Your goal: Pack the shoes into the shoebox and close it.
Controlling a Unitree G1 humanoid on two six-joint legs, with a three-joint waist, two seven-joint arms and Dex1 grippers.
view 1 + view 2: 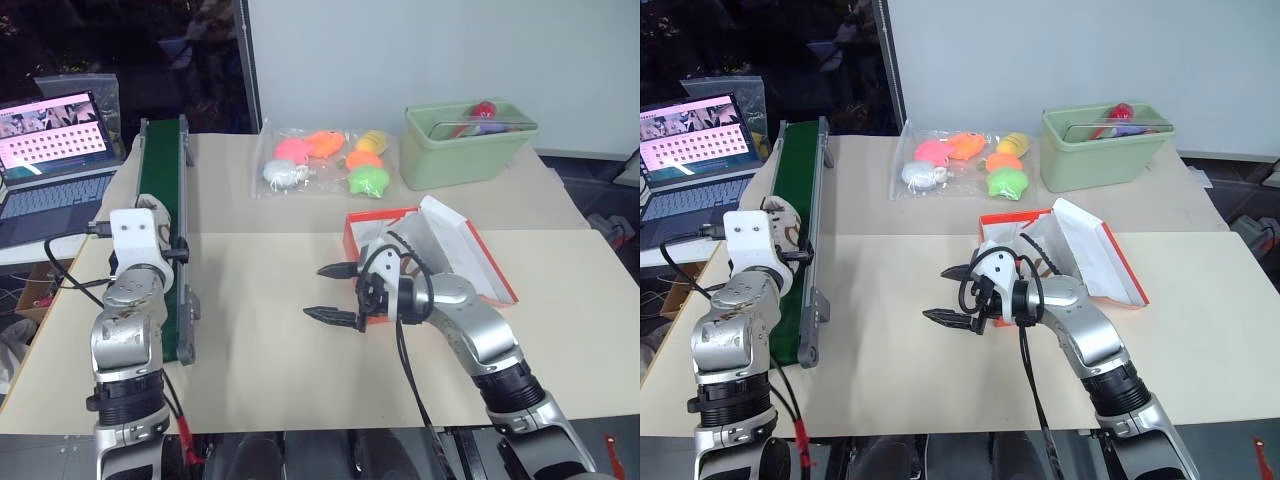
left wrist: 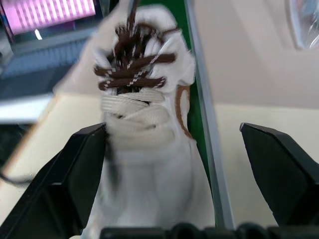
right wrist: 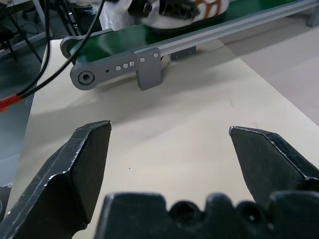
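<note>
An off-white shoe (image 2: 144,114) with dark brown laces lies on the green conveyor belt (image 1: 162,190) at the table's left side. My left gripper (image 2: 172,132) is open, with one finger on each side of the shoe; its toe end is under the wrist. The shoe also shows on the belt in the right wrist view (image 3: 174,10). The orange-red shoebox (image 1: 372,222) stands at mid-table with its lid (image 1: 470,262) laid open to the right. My right gripper (image 1: 335,293) is open and empty just left of the box, pointing left above the table.
A pale green bin (image 1: 465,148) holding some items stands at the back right. A clear bag of colourful plush toys (image 1: 322,160) lies at the back centre. An open laptop (image 1: 55,140) sits left of the belt. Black cables hang from both wrists.
</note>
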